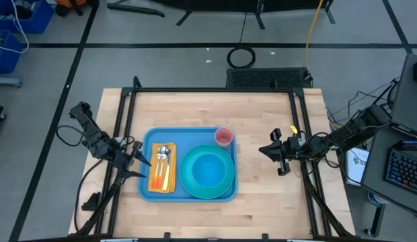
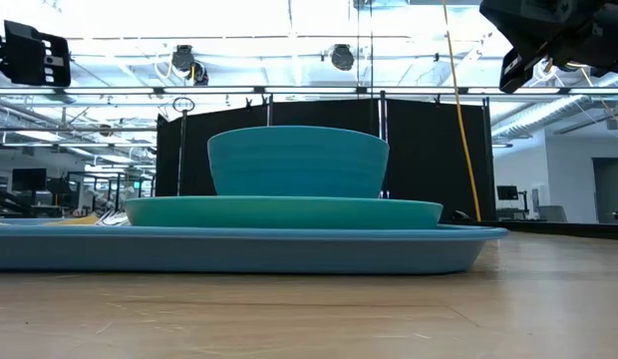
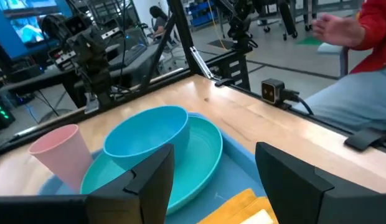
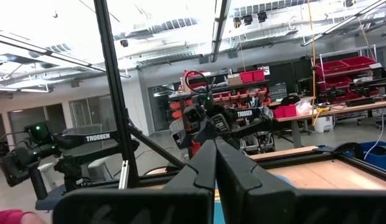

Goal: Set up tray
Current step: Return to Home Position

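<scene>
Showing the tray [image 1: 188,138] flat on the wooden table [image 1: 262,202], loaded with a teal plate [image 1: 229,185] and bowl [image 1: 207,169] on its right half, a pink cup [image 1: 224,137] at its far right corner, and an orange napkin [image 1: 155,185] with cutlery [image 1: 163,158] on its left side. Placing the left gripper [image 1: 141,161] just off the tray's left edge, fingers spread wide, gripping nothing. Placing the right gripper [image 1: 266,150] well off the tray's right edge, fingers pressed together, empty.

This was a robotics lab or workshop. A wooden desk [image 1: 262,195] sat inside a black metal frame [image 1: 215,89], with coiled cable [image 1: 241,57] on a taped grey floor. Around it were red parts bins [image 4: 342,65] on shelving, black curtain partitions [image 2: 429,150], industrial ceiling lamps [image 2: 339,57] and a keyboard [image 1: 403,168].
</scene>
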### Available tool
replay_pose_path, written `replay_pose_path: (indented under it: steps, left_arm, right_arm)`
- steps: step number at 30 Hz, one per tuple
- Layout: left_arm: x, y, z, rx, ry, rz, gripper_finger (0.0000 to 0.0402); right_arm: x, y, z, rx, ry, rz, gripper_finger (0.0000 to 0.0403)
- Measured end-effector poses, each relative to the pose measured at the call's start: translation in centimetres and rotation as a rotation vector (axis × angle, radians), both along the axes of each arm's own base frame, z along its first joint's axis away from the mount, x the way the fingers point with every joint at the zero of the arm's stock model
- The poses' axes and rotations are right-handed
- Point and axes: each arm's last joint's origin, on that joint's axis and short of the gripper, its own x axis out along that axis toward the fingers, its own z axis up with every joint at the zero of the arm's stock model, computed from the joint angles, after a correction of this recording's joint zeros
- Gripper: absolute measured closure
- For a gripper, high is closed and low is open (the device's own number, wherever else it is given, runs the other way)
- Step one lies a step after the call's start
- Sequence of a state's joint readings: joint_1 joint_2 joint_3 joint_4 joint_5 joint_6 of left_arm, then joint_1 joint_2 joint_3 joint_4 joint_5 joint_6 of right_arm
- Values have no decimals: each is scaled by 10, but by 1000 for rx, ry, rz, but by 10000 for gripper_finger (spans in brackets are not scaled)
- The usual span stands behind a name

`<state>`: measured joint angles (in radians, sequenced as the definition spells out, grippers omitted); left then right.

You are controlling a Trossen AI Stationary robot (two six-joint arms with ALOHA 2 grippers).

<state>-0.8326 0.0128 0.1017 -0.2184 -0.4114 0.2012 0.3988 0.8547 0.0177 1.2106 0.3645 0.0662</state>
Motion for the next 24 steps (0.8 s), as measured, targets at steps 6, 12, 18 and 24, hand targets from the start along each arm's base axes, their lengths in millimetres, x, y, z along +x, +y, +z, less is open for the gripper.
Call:
replay_pose_path:
  steps: [6,12,18,24]
  left_arm:
    - [0,0,0,-26,12,3,172]
    - [0,0,0,-28,13,3,172]
    - [0,0,0,-27,12,3,172]
    - [0,0,0,-24,11,2,172]
  right_arm:
    - [0,0,0,0,0,0,403]
    - [0,0,0,-62,-1,-23,403]
    - [0,0,0,-277,-4,-95,403]
    - [-1,1,0,-110,-6,-32,403]
